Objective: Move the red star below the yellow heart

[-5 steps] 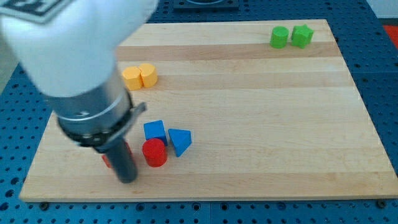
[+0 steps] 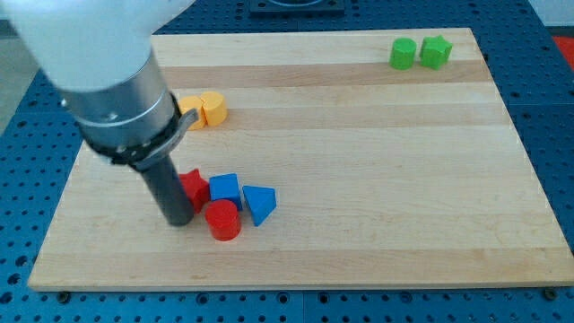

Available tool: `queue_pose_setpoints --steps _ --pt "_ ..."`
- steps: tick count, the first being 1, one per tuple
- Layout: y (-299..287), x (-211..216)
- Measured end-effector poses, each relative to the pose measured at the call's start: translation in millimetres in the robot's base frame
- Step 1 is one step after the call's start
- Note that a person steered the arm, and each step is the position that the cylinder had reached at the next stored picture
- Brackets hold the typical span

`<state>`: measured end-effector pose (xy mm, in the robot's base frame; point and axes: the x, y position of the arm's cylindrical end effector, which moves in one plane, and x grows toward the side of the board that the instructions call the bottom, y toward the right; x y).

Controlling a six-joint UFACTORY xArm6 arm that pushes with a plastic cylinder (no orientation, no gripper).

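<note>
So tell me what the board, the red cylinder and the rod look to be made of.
Board: light wood, probably, with visible grain bands and a smooth matt finish. Red cylinder: solid uniform colour and a slight sheen, so painted wood or plastic; I cannot tell which. Rod, ending at my tip left of the red blocks: dark, matt, likely plastic or rubber-coated metal.

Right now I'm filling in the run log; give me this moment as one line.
my tip: touching red star's left | yellow blocks: above, side by side | red cylinder, blue blocks: right of tip | star below heart: no
</note>
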<state>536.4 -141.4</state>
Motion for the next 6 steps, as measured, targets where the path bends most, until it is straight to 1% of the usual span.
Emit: queue_pose_setpoints --steps 1,3,5,6 --pt "1 -36" --pt "9 -52" --pt "14 -102" --pt "18 -113"
